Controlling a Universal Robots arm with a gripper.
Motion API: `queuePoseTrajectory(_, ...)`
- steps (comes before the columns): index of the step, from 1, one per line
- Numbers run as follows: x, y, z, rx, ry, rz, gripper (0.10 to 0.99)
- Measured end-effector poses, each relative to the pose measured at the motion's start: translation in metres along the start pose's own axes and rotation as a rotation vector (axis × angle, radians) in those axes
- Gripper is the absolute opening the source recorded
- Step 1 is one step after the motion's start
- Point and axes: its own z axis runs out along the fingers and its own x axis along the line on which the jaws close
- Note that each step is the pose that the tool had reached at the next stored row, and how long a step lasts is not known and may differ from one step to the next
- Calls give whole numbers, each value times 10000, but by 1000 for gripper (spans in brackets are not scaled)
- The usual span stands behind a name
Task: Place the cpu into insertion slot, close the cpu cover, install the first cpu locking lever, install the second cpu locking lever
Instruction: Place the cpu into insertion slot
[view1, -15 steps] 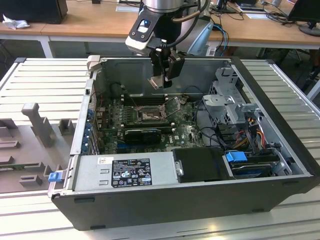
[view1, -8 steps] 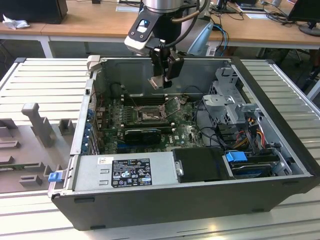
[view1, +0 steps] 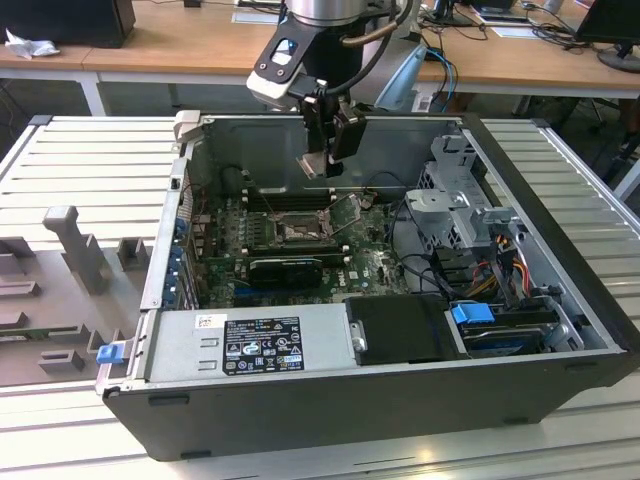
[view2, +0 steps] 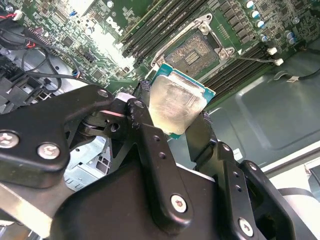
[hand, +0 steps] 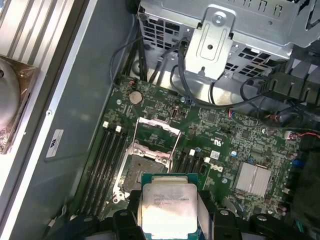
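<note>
My gripper hangs inside the open computer case, above the green board, shut on the cpu. The cpu is a small square chip with a pale silver face, pinched at two opposite edges by the black fingers. In the first wrist view the cpu sits just short of the insertion slot, well above it. The slot lies uncovered, its greyish centre showing. The cpu cover is swung up and open on the slot's far side, toward the drive cage. A thin locking lever stands raised beside the slot.
Long black memory slots flank the socket. A grey power supply box fills the case's near edge, and a black block lies between it and the socket. A metal drive cage with cables is on the exterior view's right.
</note>
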Motion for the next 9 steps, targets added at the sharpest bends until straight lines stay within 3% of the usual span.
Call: queuePoseTrajectory(9,0,-1,8,-8,-33,395,529)
